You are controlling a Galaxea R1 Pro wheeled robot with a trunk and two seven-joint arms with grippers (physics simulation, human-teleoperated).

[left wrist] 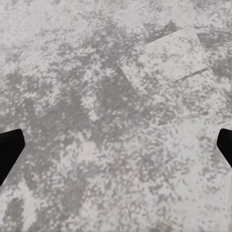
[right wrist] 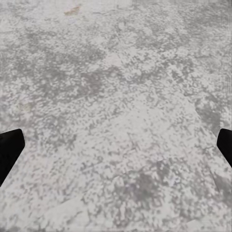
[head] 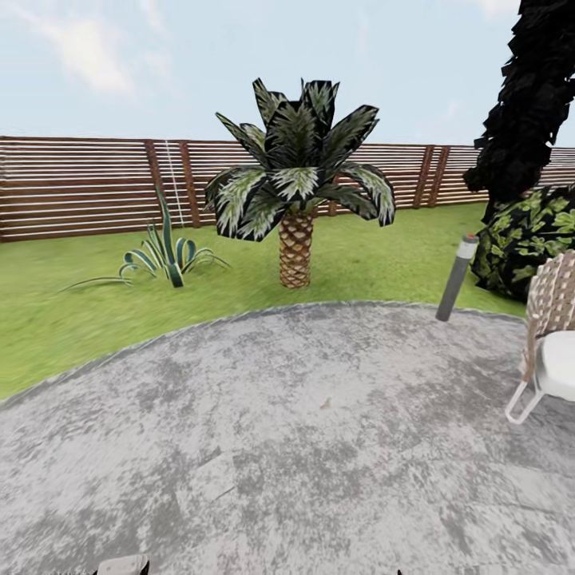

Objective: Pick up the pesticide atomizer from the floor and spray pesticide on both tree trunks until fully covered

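Both my hands, left hand (left wrist: 116, 150) and right hand (right wrist: 116, 150), spread wide and empty over the mottled grey floor (head: 287, 447); beyond its curved edge, lawn (head: 96, 311), a short palm (head: 295, 239), a slat fence (head: 80, 188), a grey post (head: 456, 278) and a wicker chair (head: 551, 335) far right.

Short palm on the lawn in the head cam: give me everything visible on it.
The short palm with the scaly brown trunk stands upright on the green lawn, just beyond the curved edge of the mottled grey paving. Its stubby trunk carries a tan diamond lattice pattern and looks slightly wider near the top. Dark green fronds streaked with white fan out and droop from the top. Behind it runs the brown horizontal-slat wooden fence. Nothing but grass touches it.
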